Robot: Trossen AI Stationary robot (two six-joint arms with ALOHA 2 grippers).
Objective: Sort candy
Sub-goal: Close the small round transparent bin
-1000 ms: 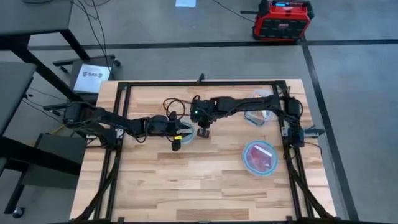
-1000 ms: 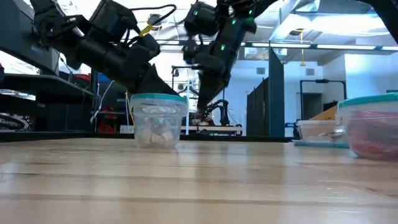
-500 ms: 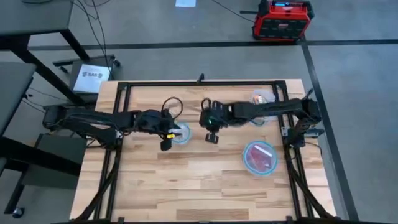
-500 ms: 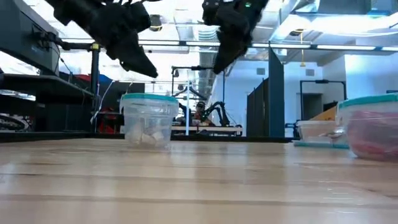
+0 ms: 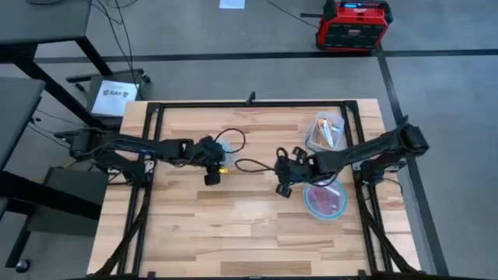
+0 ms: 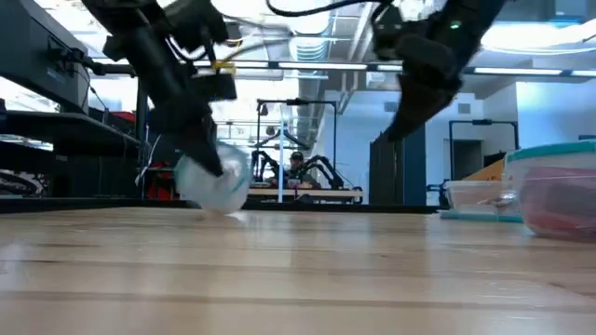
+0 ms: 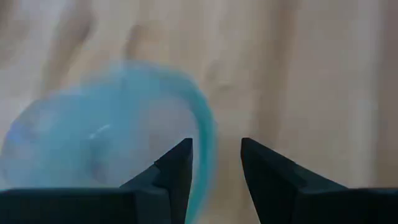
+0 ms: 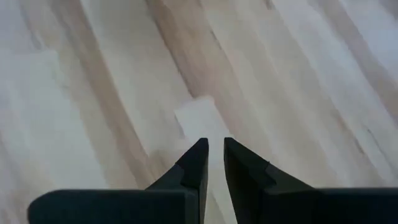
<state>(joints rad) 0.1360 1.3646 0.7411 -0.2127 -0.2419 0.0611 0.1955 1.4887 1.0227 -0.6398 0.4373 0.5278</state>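
Counting from above, we find three clear blue-rimmed containers on the table (image 5: 233, 225): a round one (image 5: 223, 148) beside the left gripper (image 5: 211, 178), a round one with red candy (image 5: 326, 199) near the right edge, and a rectangular one (image 5: 326, 132) towards the back right holding pale and orange wrappers.

We see two arms. The left gripper's fingers (image 7: 177, 165) stand a moderate gap apart, with the blurred blue rim passing by one of them; they hold nothing we can make out. The right gripper (image 5: 282, 189) hangs over bare wood just beside the red-filled container, its fingers (image 8: 197, 163) a narrow slit apart and empty.

From table height, the left arm hides much of the smeared round container (image 6: 214, 181), so we cannot read its contents. A red and black case (image 5: 352, 25) sits on the floor behind the table.
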